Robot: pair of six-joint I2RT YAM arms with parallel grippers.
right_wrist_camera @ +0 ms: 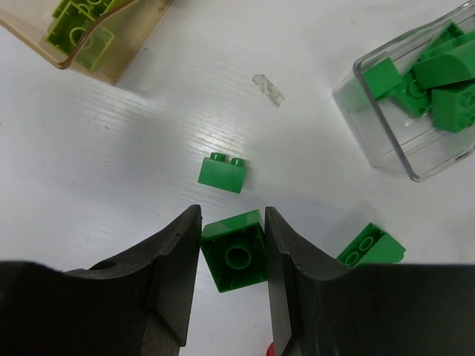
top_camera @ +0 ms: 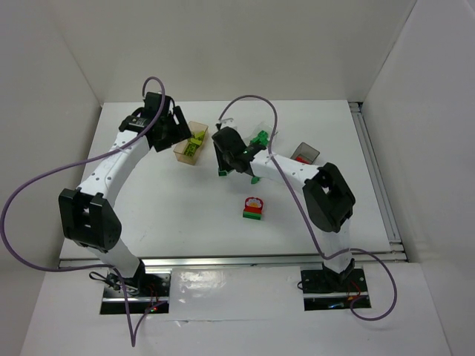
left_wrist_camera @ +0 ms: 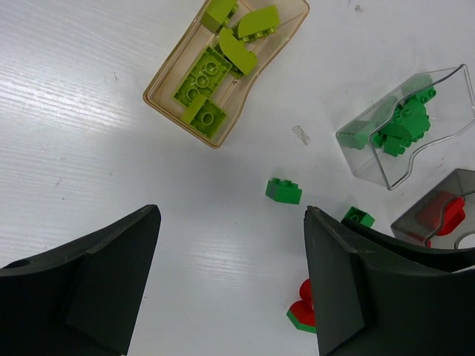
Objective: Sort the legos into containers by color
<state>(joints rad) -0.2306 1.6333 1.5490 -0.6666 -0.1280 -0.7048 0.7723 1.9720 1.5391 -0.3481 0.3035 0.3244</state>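
The right gripper (right_wrist_camera: 233, 236) is clenched on a dark green brick (right_wrist_camera: 237, 261), lifted or not I can't tell, likely bound for the clear tub (right_wrist_camera: 365, 127) of greens nearby; 2 loose green bricks (right_wrist_camera: 220, 172) lie beside it; the left gripper (left_wrist_camera: 230, 216) hangs spread and empty.

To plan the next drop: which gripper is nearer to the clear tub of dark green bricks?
Right. The right gripper, shut on a dark green brick, is low beside the clear tub; the left gripper hovers open by the amber tub, farther away.
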